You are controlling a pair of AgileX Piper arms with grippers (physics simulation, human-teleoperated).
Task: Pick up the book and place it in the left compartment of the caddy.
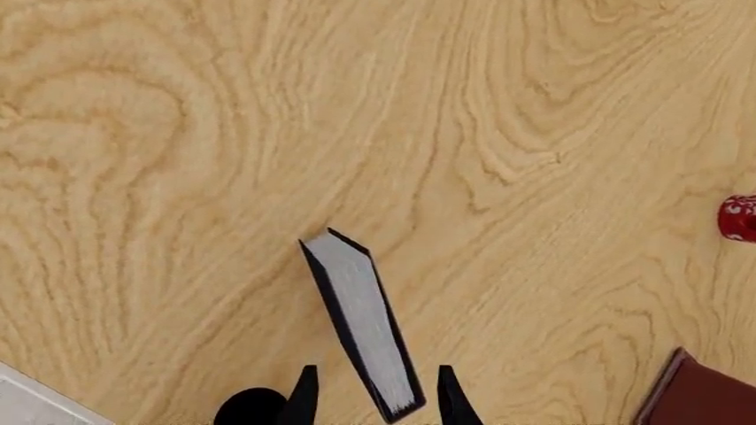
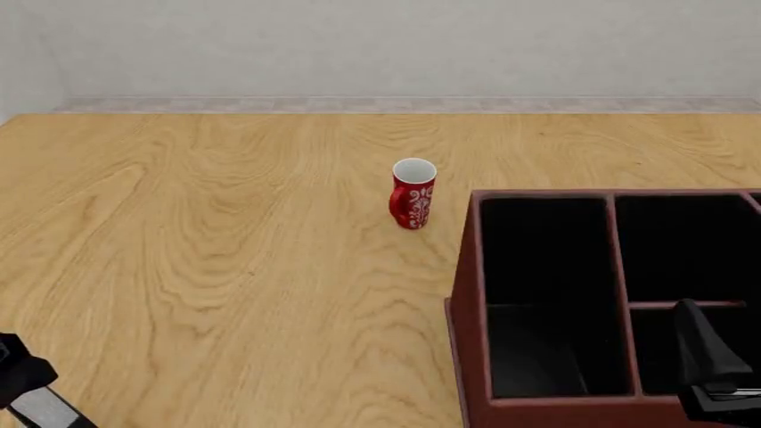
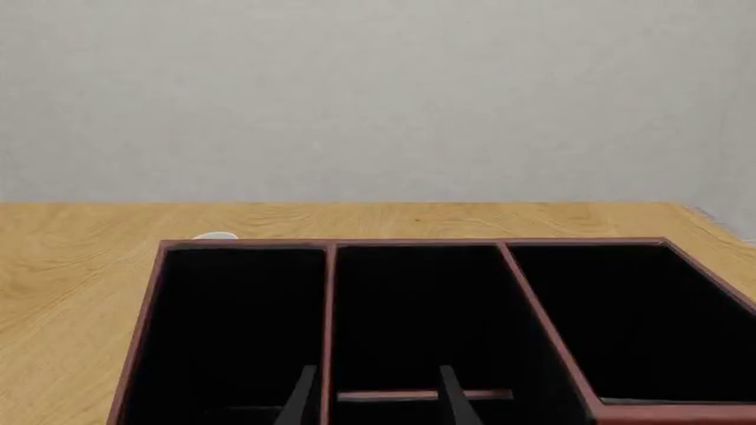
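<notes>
The book (image 1: 360, 319), thin with black covers and white page edges, lies between the fingers of my left gripper (image 1: 378, 398), set at a slant to them. The fingers stand apart on either side of its near end, and I see no contact. In the front view the book (image 2: 48, 412) and left gripper (image 2: 18, 370) are at the bottom left corner, far left of the caddy (image 2: 473, 294). The left compartment (image 2: 541, 267) is empty and black-lined; it also shows in the right wrist view (image 3: 230, 336). My right gripper (image 3: 375, 398) is open and empty over the caddy's near right part (image 2: 710, 361).
A red patterned mug (image 2: 413, 194) stands upright on the table just beyond the caddy's far left corner; it also shows in the left wrist view (image 1: 739, 217). The caddy's corner (image 1: 697, 394) lies right of the book. The table's near edge (image 1: 35, 403) is close to the left gripper.
</notes>
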